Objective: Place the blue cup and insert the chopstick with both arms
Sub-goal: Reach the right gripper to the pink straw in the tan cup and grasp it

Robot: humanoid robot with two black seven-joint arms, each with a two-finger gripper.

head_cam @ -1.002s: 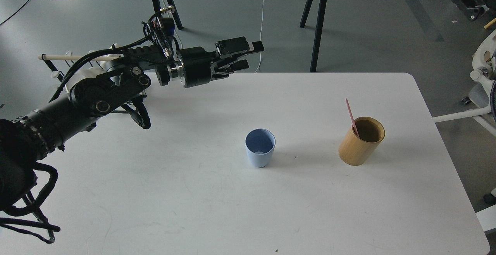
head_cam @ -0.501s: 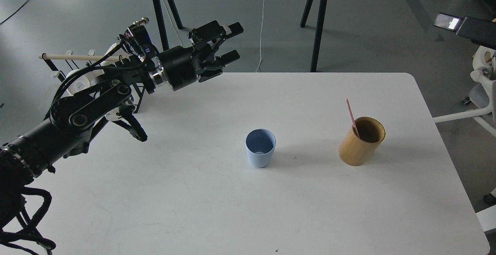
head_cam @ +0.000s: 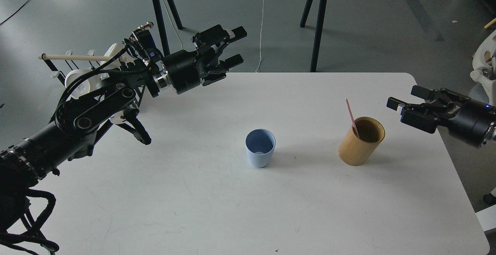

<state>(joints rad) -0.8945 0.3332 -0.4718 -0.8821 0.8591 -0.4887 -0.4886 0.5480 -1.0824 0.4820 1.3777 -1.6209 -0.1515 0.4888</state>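
Two spread, empty claws, left and right; chopstick's lower end hidden inside bamboo holder.

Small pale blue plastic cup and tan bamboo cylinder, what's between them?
Only bare white table between the blue cup and bamboo cylinder, in the head view.

Two black robot arms: the left arm shows round joint housings with silver screws, a silver ring at the wrist and looping black cables. Its two-fingered tool has black-tipped fingers. The right tool bears white lettering and a small blue light.
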